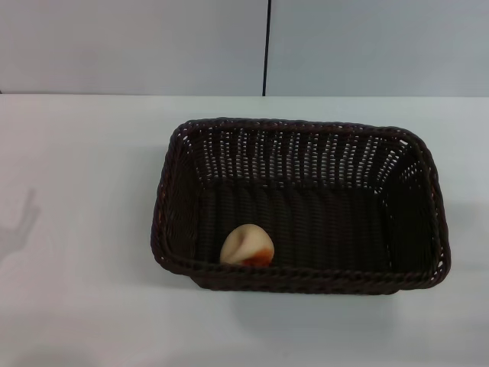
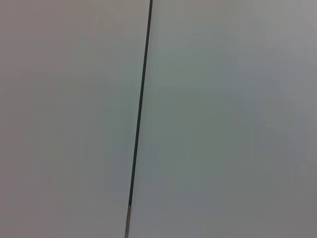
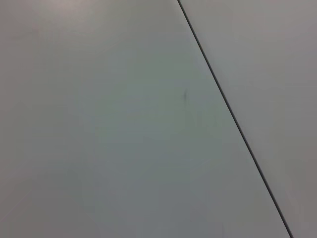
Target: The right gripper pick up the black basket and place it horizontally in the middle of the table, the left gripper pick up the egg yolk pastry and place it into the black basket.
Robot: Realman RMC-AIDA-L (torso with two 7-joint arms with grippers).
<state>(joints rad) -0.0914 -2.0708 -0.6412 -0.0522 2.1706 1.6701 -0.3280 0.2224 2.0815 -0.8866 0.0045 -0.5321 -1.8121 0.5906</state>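
Across the middle of the table (image 1: 76, 306), somewhat toward its right edge, the black basket (image 1: 306, 138) sits flat on its base with its long sides running parallel to the front and rear edges, so the horizontal placement looks finished. Bare white tabletop surrounds it on all sides, and a faint shadow falls near the left edge.

Inside the basket, the egg yolk pastry (image 1: 247, 246) rests on the woven floor, tucked against the front wall near the front-left inside corner, its orange-red patch turned low and toward the front. Both parts of the task therefore appear complete.

Neither the left gripper nor the right gripper shows in any view; both wrist cameras face only a plain pale wall with a thin dark seam, so whether their fingers are spread or pressed together cannot be told.

Little seems left to go wrong. The main risk I would judge is a round pastry rolling across the basket floor if the basket were bumped, though the slanted walls should contain it. An arm swinging back low over the table could clip the braided rim and skew the basket out of its horizontal line or push it toward the right edge.
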